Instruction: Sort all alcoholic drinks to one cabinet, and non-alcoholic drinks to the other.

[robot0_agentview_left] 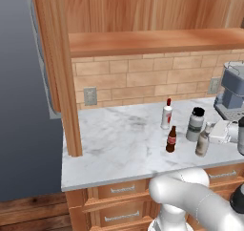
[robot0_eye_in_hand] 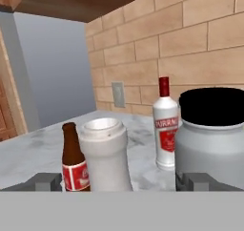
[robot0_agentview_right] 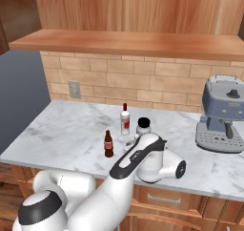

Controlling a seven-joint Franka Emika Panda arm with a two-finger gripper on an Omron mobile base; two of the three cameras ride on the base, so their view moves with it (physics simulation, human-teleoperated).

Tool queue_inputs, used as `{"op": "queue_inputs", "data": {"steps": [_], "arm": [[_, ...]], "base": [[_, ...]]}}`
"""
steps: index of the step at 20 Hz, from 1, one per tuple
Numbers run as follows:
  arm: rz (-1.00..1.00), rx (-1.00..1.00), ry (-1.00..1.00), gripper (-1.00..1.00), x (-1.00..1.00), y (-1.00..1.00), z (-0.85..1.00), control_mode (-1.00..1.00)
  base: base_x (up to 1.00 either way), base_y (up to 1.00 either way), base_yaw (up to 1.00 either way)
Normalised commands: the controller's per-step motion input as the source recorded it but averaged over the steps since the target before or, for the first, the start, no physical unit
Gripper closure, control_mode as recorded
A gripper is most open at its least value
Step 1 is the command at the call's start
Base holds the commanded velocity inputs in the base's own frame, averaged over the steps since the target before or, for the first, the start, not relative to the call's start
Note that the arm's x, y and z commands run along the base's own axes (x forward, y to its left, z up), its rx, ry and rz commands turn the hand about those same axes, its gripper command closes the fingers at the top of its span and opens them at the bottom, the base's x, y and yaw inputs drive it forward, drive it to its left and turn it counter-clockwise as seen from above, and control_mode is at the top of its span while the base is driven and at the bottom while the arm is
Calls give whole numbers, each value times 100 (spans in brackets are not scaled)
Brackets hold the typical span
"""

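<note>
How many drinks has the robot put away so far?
None yet: the white red-capped bottle, the cola bottle, the silver-grey bottle and the beige-white bottle all stand on the counter. The open gripper is at the beige-white bottle, holding nothing. All four must go into cabinets.

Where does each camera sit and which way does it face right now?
Left base view: behind the arm, on its left, facing forward and down on the counter; arm rises at lower right.
Right base view: behind on the right, same counter, coffee machine at right; arm rises from lower left.
Hand view: on the hand, facing level across the counter toward the brick wall; open gripper at the bottom.
Shared: cola bottle, red-capped bottle and black-capped bottle show in all three.
</note>
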Motion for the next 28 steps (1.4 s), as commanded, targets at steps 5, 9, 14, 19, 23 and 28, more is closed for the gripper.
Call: {"op": "queue_inputs", "data": {"steps": [5,9,14,19,23,28], "arm": [[-3,0,0,100,3,3,0,-100],[-7,0,0,100,0,1,0,-100],[-9,1,0,100,-1,0,5,-100],[-10,1,-9,100,-25,0,59,-100],[-7,0,-12,100,-47,0,95,-100],[-2,0,-9,100,-49,1,99,-100]], "base": [[0,0,0],[0,0,0],[0,0,0],[0,0,0],[0,0,0],[0,0,0]]}}
